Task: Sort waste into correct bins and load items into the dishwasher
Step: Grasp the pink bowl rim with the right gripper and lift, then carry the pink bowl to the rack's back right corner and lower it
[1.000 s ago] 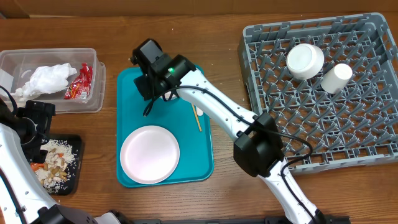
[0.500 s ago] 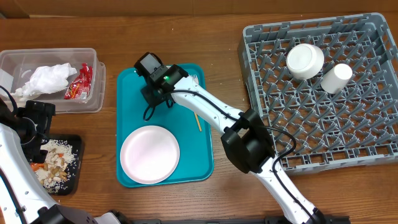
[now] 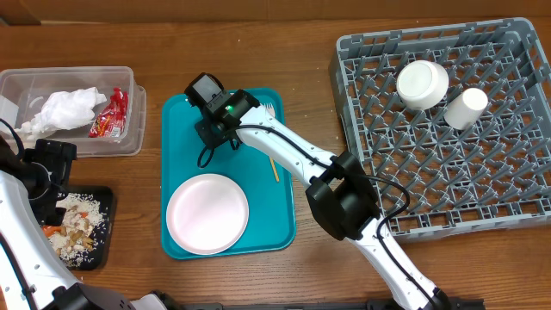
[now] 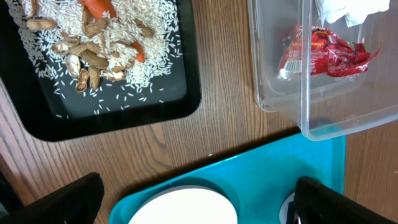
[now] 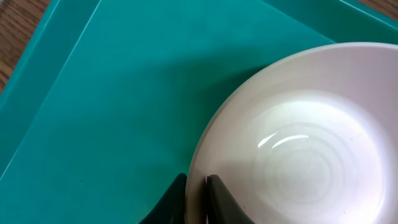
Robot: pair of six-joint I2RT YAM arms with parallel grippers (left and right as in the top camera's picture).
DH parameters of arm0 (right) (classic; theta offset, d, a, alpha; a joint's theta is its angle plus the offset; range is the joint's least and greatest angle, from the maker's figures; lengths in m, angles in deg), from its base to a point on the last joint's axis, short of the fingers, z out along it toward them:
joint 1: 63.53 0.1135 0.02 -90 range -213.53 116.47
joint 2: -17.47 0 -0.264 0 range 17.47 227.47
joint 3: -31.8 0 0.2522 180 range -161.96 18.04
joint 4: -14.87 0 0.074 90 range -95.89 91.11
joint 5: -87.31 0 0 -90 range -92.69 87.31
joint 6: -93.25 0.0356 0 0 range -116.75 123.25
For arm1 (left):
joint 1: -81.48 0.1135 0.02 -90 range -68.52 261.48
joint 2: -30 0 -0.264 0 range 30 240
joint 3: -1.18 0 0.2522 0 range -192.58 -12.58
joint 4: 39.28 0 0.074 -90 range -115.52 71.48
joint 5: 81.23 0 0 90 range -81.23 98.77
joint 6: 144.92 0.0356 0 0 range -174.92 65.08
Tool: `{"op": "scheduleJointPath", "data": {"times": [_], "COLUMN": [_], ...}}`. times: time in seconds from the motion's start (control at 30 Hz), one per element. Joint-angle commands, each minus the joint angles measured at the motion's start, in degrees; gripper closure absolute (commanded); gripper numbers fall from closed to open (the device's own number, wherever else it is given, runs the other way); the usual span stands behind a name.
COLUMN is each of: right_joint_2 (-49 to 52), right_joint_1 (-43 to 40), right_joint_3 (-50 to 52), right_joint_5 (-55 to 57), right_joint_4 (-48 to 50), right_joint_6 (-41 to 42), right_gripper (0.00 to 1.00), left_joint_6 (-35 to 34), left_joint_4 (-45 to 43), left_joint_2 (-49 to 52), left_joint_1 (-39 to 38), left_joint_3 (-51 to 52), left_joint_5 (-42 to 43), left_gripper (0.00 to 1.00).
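The pale bowl (image 5: 298, 143) sits on the teal tray (image 5: 112, 74). The right gripper (image 5: 196, 180) is pinched closed on its rim. In the right wrist view the two dark fingers stand either side of the bowl's edge at its 7 o'clock, with barely a gap between them. From overhead the bowl is hidden under the right arm's wrist, which hangs over the tray's 11 o'clock corner.

At 6 o'clock from there, on the near half of the teal tray, the white round plate (image 3: 207, 213) lies flat. The thin wooden chopstick (image 3: 274, 164) lies along the tray's 3 o'clock side. The tines of the white plastic fork (image 3: 269, 108) show at the 1 o'clock corner, just beside the arm.

At 3 o'clock of the teal tray stands the grey dish rack (image 3: 448, 172). Near its 12 o'clock edge it holds a second bowl (image 3: 422, 83), with the small white cup (image 3: 466, 108) just beside that bowl at 4 o'clock.

At 9 o'clock of the teal tray, on the bench (image 3: 310, 52), the clear tub (image 3: 77, 146) holds a crumpled napkin (image 3: 65, 110) and a red wrapper (image 3: 109, 114). At the tub's 6 o'clock, the black tray (image 4: 124, 112) carries rice (image 4: 149, 25), peanuts (image 4: 87, 62) and a piece of carrot (image 4: 98, 6).

The left gripper (image 4: 198, 183) hovers wide open and holds nothing. Its fingers stand far apart at the lower corners of the left wrist view, and the teal tray's left edge shows between them.
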Motion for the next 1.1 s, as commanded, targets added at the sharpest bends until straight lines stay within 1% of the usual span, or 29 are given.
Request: {"op": "scheduleJointPath", "data": {"times": [0.0,0.07,0.23,0.37,0.5,0.57,0.63,0.7,0.8,0.87,0.9,0.93,0.97,1.0,1.03,1.07], "right_joint_2": [-2.03,-3.08,-6.69,-12.35,-21.49,-25.75,-29.70,-31.61,-32.54,-32.46,-32.46,-32.46,-32.46,-32.44,-32.33,-32.02], "right_joint_1": [0.33,0.24,-0.02,-2.03,-8.02,-12.41,-19.02,-24.81,-35.08,-44.65,-47.34,-51.32,-53.53,-60.26,-64.46,-69.99], "right_joint_3": [-1.97,-1.97,-1.97,-1.97,-1.97,-1.97,-1.95,-1.95,-1.95,-1.88,-1.88,-1.88,-1.88,-1.88,-1.88,-1.84], "right_joint_5": [0.15,0.13,0.13,0.15,0.17,0.15,0.17,-0.35,-2.60,-4.98,-6.08,-8.35,-10.29,-17.46,-22.23,-30.91], "right_joint_4": [-0.13,-0.13,-0.13,-1.77,-4.70,-7.15,-10.71,-13.92,-19.32,-23.12,-23.98,-24.65,-24.81,-24.74,-24.35,-23.63], "right_joint_6": [0.02,0.24,0.44,3.41,6.27,6.95,7.54,8.02,8.00,7.96,7.96,7.82,7.80,7.50,6.62,3.93], "right_gripper": [0.91,0.96,0.96,0.96,0.96,0.96,0.96,0.96,0.96,0.96,0.96,0.96,0.96,0.96,0.96,0.96], "left_joint_6": [0.48,0.46,0.48,0.46,0.48,0.48,0.46,0.48,0.48,0.46,0.46,0.48,0.48,0.48,0.48,0.48], "left_joint_4": [-0.07,-0.07,-0.09,-0.07,-0.07,-0.07,-0.07,-0.07,-0.07,-0.07,-0.07,-0.07,-0.07,-0.07,-0.07,-0.07], "left_joint_2": [0.24,0.24,0.24,0.24,0.24,0.24,0.24,0.24,0.24,0.24,0.24,0.24,0.24,0.24,0.24,0.24], "left_joint_1": [-0.11,-0.11,-0.11,-0.11,-0.11,-0.11,-0.11,-0.11,-0.11,-0.11,-0.11,-0.11,-0.11,-0.11,-0.11,-0.11], "left_joint_3": [-0.44,-0.44,-0.44,-0.44,-0.44,-0.44,-0.44,-0.44,-0.44,-0.44,-0.44,-0.44,-0.44,-0.44,-0.44,-0.44], "left_joint_5": [-0.42,-0.44,-0.44,-0.42,-0.42,-0.42,-0.42,-0.44,-0.44,-0.44,-0.44,-0.42,-0.44,-0.42,-0.44,-0.42], "left_gripper": [0.00,0.00,0.00,0.00,0.00,0.00,0.00,0.00,0.00,0.00,0.00,0.00,0.00,0.00,0.00,0.00]}}
